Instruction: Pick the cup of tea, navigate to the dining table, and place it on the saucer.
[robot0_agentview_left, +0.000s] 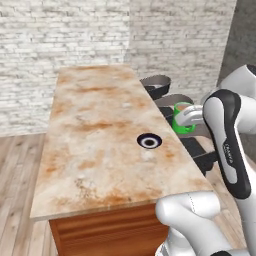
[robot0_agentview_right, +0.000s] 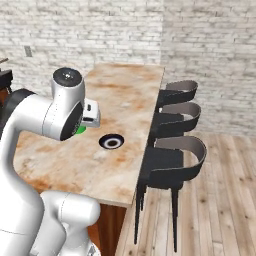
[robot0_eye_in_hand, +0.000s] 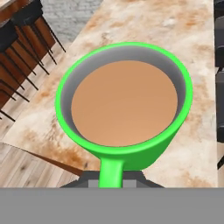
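The robot is parked at the table (robot0_agentview_left: 95, 145), and the cup (robot0_agentview_left: 183, 118) is up in the air, not on the table. So the picking up looks done, and the drive to the table looks done too. What is left is to bring the cup over the saucer (robot0_agentview_left: 149, 141), lower it, and let go. The saucer lies flat on the table near the long edge where the chairs (robot0_agentview_right: 177, 165) stand, and nothing sits on it yet. In the left base view the cup hangs past that edge of the table, off to the side of the saucer and higher than it. In the right base view a bit of green peeks out from behind the white arm, close to the saucer. The gripper (robot0_eye_in_hand: 111, 181) sits at the bottom of the hand view, right where the cup's handle comes down to meet it. The cup stays up with nothing under it, so the gripper seems to be closed on the handle, but its tips are hidden and how wide they stand cannot be told. The cup is upright, with its open mouth up and the tea (robot0_eye_in_hand: 124, 103) flat and full inside. Its handle points back toward the gripper, so its long way runs from the gripper out across the table.
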